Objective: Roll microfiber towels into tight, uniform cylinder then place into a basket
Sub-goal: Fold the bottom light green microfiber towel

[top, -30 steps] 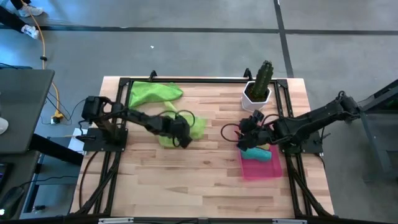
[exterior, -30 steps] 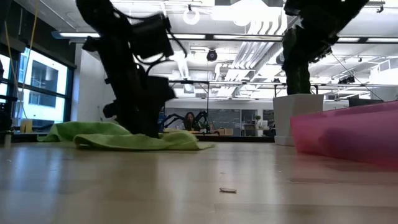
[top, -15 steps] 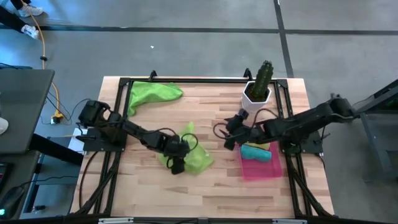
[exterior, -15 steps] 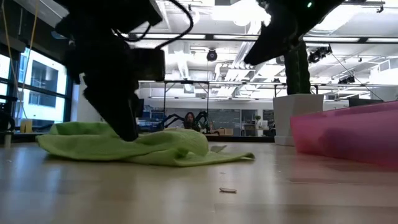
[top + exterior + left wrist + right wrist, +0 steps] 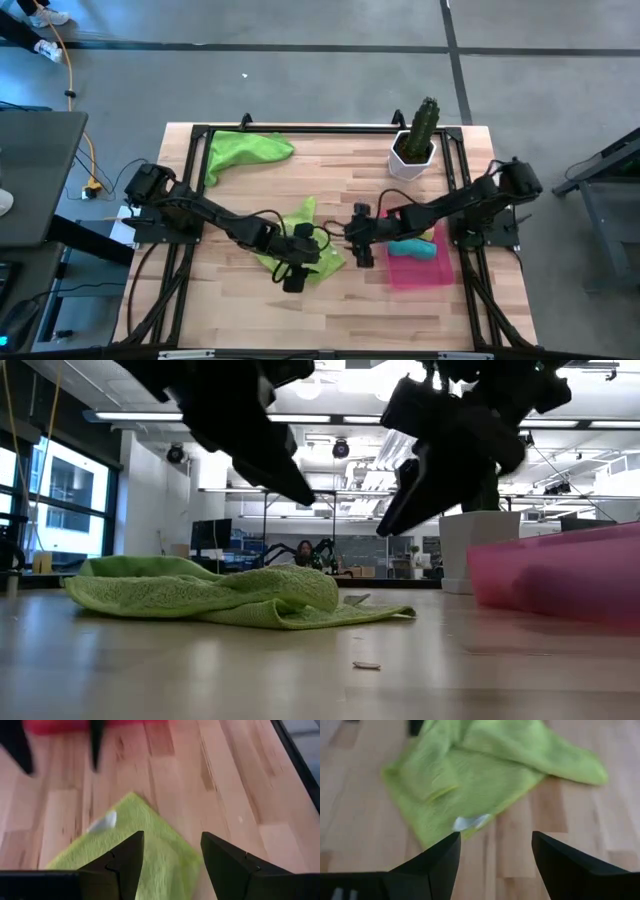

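Microfiber towels: one lime green, crumpled mid-counter, between both grippers.

Left gripper at near edge of this towel, right gripper just beside its right side, jaws of both apart, holding nothing. Second green towel far left; teal roll already in basket. Risk, as a judgement: uneven, loose roll if started on folded cloth, not flattened first. White tag on towel, no readable writing.
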{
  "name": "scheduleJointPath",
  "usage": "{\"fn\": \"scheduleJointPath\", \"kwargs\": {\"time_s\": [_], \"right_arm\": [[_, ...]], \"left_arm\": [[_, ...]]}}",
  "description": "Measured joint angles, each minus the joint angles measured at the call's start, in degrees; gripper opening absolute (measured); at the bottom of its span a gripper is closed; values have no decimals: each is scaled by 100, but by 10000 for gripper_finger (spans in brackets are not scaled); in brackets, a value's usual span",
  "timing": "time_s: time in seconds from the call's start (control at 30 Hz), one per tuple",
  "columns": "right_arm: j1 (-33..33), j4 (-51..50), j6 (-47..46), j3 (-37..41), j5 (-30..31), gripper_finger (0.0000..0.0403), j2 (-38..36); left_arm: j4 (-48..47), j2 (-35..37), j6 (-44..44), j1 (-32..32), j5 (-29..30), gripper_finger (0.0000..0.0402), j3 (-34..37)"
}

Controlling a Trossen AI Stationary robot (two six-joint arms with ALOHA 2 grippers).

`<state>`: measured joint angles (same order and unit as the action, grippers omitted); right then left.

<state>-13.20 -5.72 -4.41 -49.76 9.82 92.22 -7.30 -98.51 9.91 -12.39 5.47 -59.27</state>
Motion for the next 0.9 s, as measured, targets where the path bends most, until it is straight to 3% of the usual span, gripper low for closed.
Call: {"fn": "scheduleJointPath", "kwargs": {"time_s": [0.3,0.6,0.73,0.9], "right_arm": [[-314,614,1186,0,-515,208,956],[-519,986,1240,-15,-446,186,1363],[-550,1071,1240,-13,-308,148,1381],[-561,1025,1197,-11,-364,68,1384]], "left_arm": [[135,-43,811,-437,486,188,5],[159,-47,1097,-1002,1083,188,5],[175,-47,1220,-1187,1481,188,5],[298,-47,1410,-1395,1717,188,5]]}}
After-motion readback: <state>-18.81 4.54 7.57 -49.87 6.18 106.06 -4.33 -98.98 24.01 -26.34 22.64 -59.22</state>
